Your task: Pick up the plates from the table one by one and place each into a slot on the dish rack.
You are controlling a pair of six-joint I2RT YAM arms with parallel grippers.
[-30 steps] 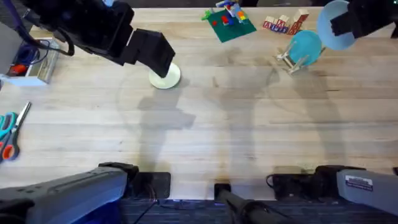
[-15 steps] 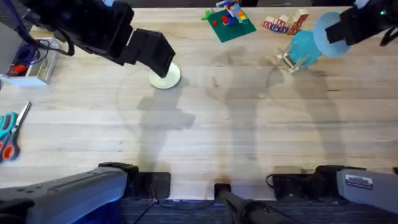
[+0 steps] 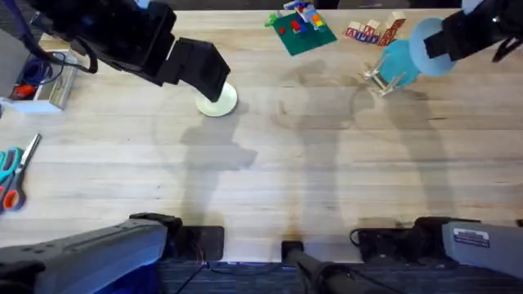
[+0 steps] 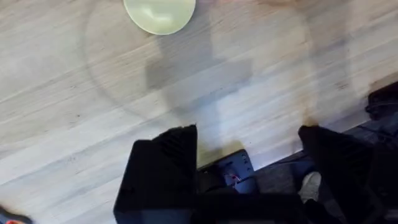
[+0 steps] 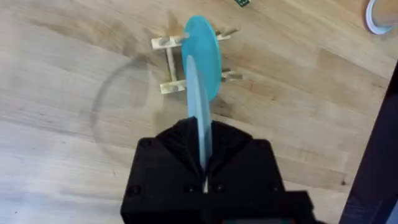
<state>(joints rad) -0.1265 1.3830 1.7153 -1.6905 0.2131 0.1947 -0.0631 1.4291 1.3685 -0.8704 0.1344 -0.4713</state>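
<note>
A pale yellow-cream plate (image 3: 219,100) (image 4: 160,14) lies flat on the table (image 3: 310,171), its far edge hidden under my left gripper (image 3: 200,69). That gripper (image 4: 249,152) hovers above the wood with its black fingers (image 4: 165,165) wide apart and nothing between them. At the far right, my right gripper (image 3: 458,37) (image 5: 204,165) is shut on a light blue plate (image 3: 426,47) (image 5: 199,121), held on edge just above the dish rack (image 3: 377,79) (image 5: 171,65). A darker teal plate (image 3: 399,61) (image 5: 206,50) stands upright in the rack.
A green baseplate with bricks (image 3: 300,31) and coloured wooden blocks (image 3: 372,31) sit along the far edge. Scissors (image 3: 12,175) and a box of items (image 3: 37,82) lie at the left. A tape roll (image 5: 380,12) sits beyond the rack.
My right gripper has carried the light blue plate leftward and lower, closer over the rack. The left arm and the yellow-cream plate have stayed put.
</note>
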